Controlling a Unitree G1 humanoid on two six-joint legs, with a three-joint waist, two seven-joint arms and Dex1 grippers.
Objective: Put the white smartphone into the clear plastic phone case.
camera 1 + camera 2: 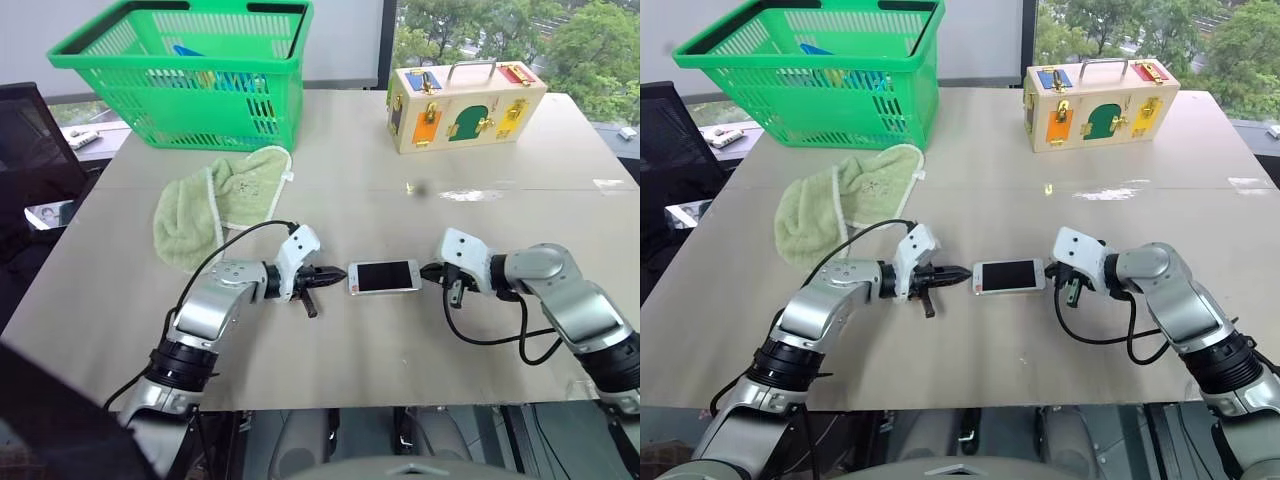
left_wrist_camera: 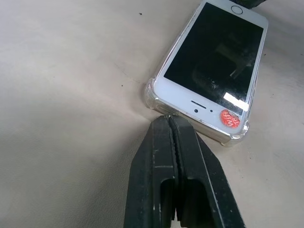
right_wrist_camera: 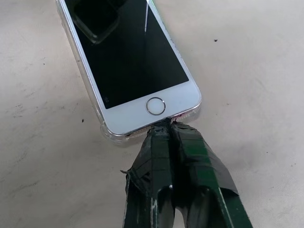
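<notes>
Smartphone (image 1: 384, 277), white with a black screen facing up, lies flat on the table (image 1: 400, 200) inside the clear plastic phone case (image 2: 153, 92), whose glossy rim wraps its edges. Its long axis runs straight from one gripper to the other: the earpiece end with a small red sticker points at the left gripper (image 1: 331, 273), the home-button end at the right gripper (image 1: 432, 270). Both grippers have their 2 dark fingers pressed together, holding nothing. The left gripper's closed tips touch the case's short edge at the earpiece end; the right gripper's closed tips touch the short edge just below the home button. The phone sits between the 2 tips.
</notes>
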